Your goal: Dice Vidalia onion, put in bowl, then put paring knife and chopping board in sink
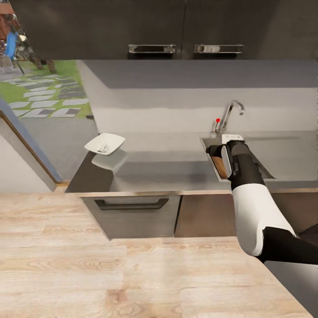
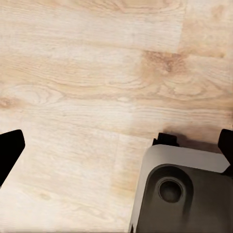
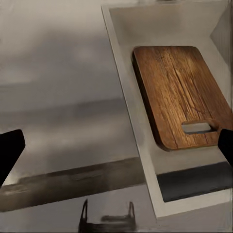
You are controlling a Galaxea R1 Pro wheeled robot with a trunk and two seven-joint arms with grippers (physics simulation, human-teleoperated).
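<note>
Chopping board in the sink, right gripper spread above it.

The right gripper (image 3: 116, 145) hovered over the near-left corner of the sink (image 1: 207, 142), fingers wide apart and empty; the chopping board (image 3: 182, 94) lay flat inside the basin. Farther off, the bowl (image 1: 104, 143) sat at the countertop's (image 1: 168, 161) left edge. The left gripper (image 2: 116, 145) hung open over wooden floor (image 2: 87, 73).

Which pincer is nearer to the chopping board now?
The right. Its arm reaches over the sink, where the chopping board lies. The left wrist view faces wooden floor.
</note>
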